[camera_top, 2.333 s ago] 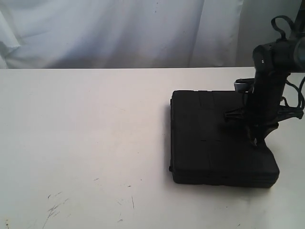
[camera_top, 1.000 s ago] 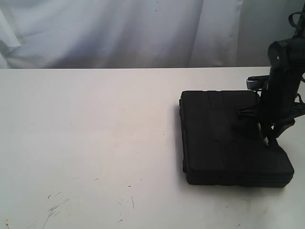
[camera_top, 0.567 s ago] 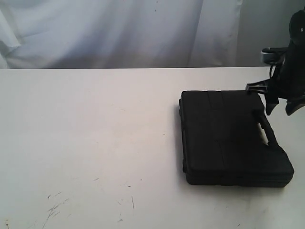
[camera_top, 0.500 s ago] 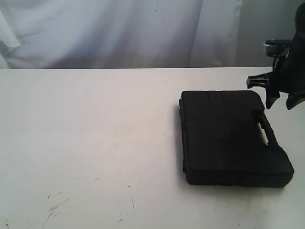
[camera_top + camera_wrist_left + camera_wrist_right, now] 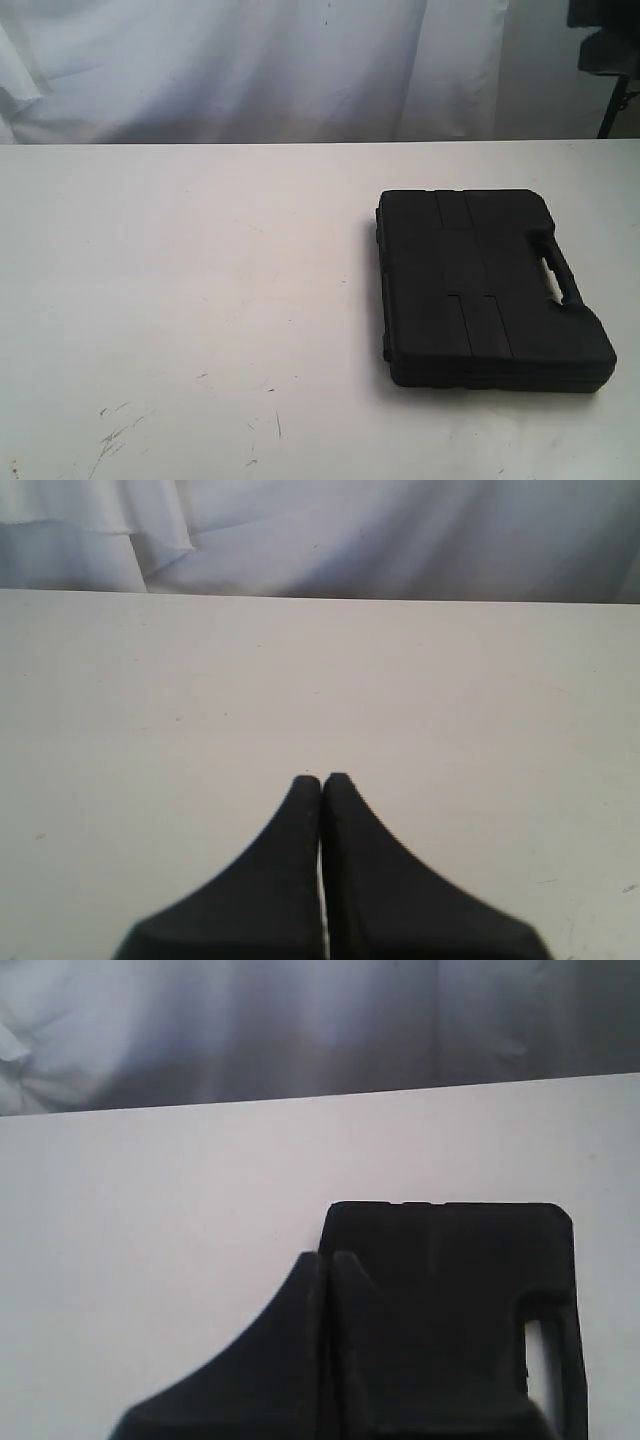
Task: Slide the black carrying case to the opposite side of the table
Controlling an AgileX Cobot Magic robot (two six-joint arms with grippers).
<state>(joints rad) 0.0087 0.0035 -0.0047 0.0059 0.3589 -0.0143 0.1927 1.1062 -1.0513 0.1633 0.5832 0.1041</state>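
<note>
The black case (image 5: 480,290) lies flat on the right side of the white table (image 5: 180,280), its handle slot (image 5: 553,268) toward the right edge. The right wrist view shows the case (image 5: 460,1300) below and ahead of my right gripper (image 5: 328,1256), which is shut with nothing between its fingers and held clear of the case. Only a dark piece of the right arm (image 5: 605,45) shows at the exterior view's top right corner. My left gripper (image 5: 322,779) is shut and empty over bare table (image 5: 320,680); the case is out of that view.
A pale cloth backdrop (image 5: 250,70) hangs behind the table's far edge. Faint dark scuff marks (image 5: 115,435) mark the tabletop at the near left.
My right gripper has let go of the case's handle, lifted up and away to the top right, and shut. The case slid right earlier and now rests still.
</note>
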